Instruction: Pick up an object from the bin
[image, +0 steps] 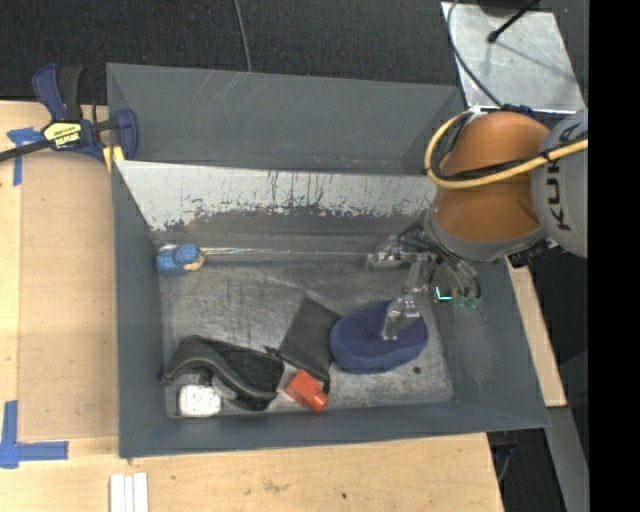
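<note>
Found the pincer (404, 312) low at the top of a dark blue rounded pad (370, 352), seemingly touching it, right of middle on the floor of the bin (290, 125) and toward its front wall. Could not tell whether spread or pressed together. Noted a black folded cloth (310, 335) against the pad's left edge and an orange-red block (308, 390) just beside that cloth. Judged the risks thus: might slip off so broad and low a shape for want of an edge to grip, or drag the cloth up with it.
</note>
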